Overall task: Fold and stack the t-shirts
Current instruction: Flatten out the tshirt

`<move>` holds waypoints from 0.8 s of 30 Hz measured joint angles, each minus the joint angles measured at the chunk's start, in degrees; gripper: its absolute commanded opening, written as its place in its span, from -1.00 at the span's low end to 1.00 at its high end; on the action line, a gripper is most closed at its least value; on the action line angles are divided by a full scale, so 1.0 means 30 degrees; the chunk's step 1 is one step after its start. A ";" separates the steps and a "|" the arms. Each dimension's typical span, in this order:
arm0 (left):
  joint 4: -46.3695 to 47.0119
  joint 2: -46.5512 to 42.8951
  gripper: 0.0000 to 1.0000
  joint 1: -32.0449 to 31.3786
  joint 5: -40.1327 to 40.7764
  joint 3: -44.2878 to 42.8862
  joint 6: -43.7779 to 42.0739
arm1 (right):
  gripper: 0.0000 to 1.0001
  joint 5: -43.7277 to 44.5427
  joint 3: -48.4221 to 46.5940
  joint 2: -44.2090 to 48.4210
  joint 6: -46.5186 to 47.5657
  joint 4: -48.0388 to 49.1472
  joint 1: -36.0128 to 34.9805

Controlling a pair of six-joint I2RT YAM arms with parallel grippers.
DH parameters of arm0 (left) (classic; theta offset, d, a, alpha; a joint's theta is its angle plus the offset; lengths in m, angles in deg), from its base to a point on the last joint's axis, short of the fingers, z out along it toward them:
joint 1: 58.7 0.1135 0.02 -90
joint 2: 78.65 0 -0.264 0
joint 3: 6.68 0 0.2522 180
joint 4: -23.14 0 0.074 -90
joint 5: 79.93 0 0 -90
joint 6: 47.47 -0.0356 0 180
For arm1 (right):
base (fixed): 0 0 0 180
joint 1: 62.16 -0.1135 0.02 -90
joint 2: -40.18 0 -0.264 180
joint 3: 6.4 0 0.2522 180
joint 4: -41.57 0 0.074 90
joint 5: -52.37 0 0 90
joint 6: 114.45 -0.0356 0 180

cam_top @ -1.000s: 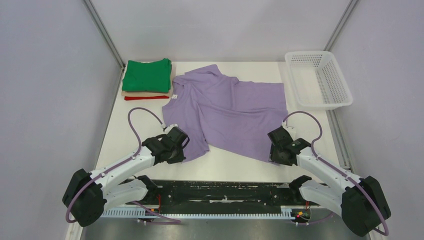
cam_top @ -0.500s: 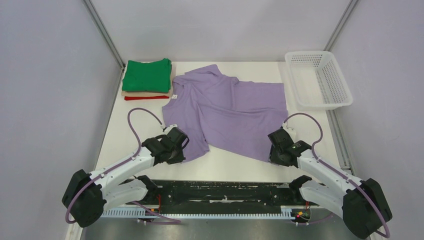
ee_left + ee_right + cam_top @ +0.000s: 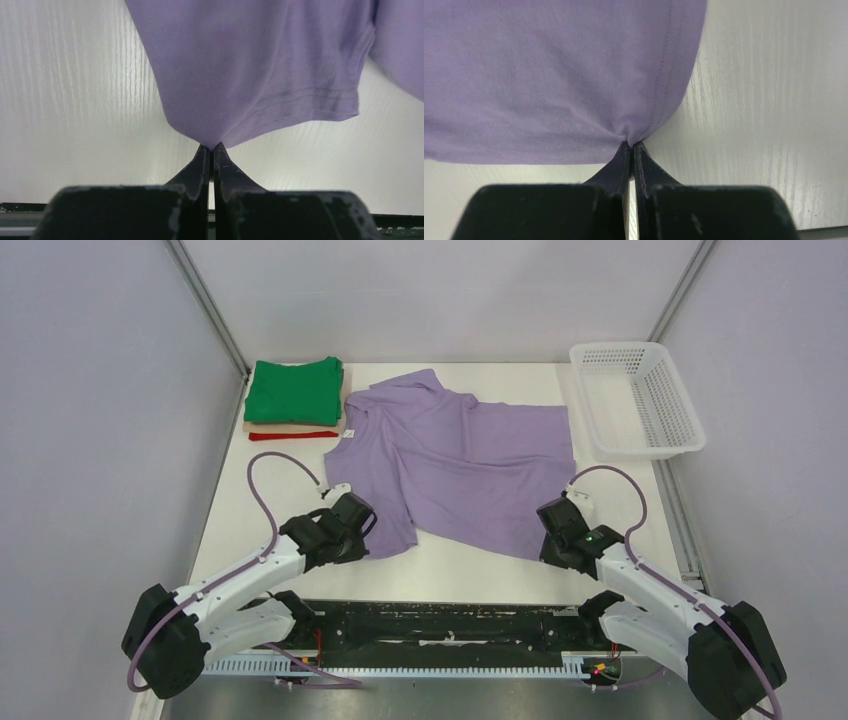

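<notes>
A: Left gripper [image 3: 210,146]?
B: Pressed together, pinching the near left corner of the plain lavender-purple cloth t-shirt [image 3: 460,455]. Right gripper [image 3: 631,143] likewise, near right corner.
A: Shirt's place?
B: Spread mid-bench [image 3: 470,575], rumpled. Folded green t-shirt [image 3: 295,390] tops the tan t-shirt [image 3: 290,427] and red t-shirt [image 3: 293,436] at the far left corner.

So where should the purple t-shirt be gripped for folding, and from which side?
Grip it at its two near corners, coming in from the robot's side, low along the table. The purple t-shirt lies flat, with a sleeve hem and a bottom hem corner nearest the arms. The left gripper and right gripper are shut on those thin edges.
</notes>
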 measured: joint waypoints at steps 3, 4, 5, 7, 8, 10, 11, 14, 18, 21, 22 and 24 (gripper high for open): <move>0.0015 -0.0007 -0.96 0.0000 0.0962 -0.0678 0.0000 | -1.00 0.0306 -0.0474 -0.0546 0.0495 0.0124 0.0000; -0.0029 0.0015 -0.96 0.0000 0.1421 -0.1297 -0.0015 | -1.00 0.0510 -0.0860 -0.0867 0.0772 0.0138 0.0000; 0.0036 0.0029 -0.96 0.0000 0.1668 -0.1792 -0.0015 | -1.00 0.0648 -0.1362 -0.1129 0.1020 0.0146 0.0000; 0.0087 0.0095 -0.96 0.0000 0.2616 -0.3410 -0.0262 | -1.00 0.1202 -0.2805 -0.1545 0.1632 0.0138 0.0000; 0.0168 0.0102 -0.96 0.0000 0.3024 -0.4095 -0.0437 | -1.00 0.1494 -0.3636 -0.1668 0.1887 0.0226 0.0000; 0.0291 0.0080 -0.96 0.0000 0.4124 -0.5880 -0.0903 | -1.00 0.2178 -0.5727 -0.1785 0.2616 0.0459 0.0007; 0.0408 0.0036 -0.96 0.0000 0.4721 -0.6747 -0.1166 | -1.00 0.2557 -0.6841 -0.1785 0.3016 0.0685 0.0007; 0.0976 -0.0452 -0.96 0.0000 0.6288 -0.8772 -0.2229 | -1.00 0.3439 -0.9296 -0.1552 0.4007 0.1537 0.0007; 0.1683 -0.1617 -0.96 0.0000 0.7555 -1.0885 -0.4058 | -1.00 0.4503 -1.1096 -0.0641 0.5093 0.1843 0.0007; 0.2302 -0.2412 -0.96 0.0000 0.7970 -1.2677 -0.5566 | -1.00 0.4969 -1.2145 0.0386 0.5858 0.1880 0.0007; 0.2528 -0.2630 -0.96 0.0000 0.7949 -1.3333 -0.6084 | -1.00 0.5049 -1.2553 0.0772 0.6120 0.1887 0.0007; 0.2987 -0.3009 -0.96 0.0000 0.7803 -1.4790 -0.7162 | -1.00 0.5071 -1.3486 0.1508 0.6666 0.1858 0.0007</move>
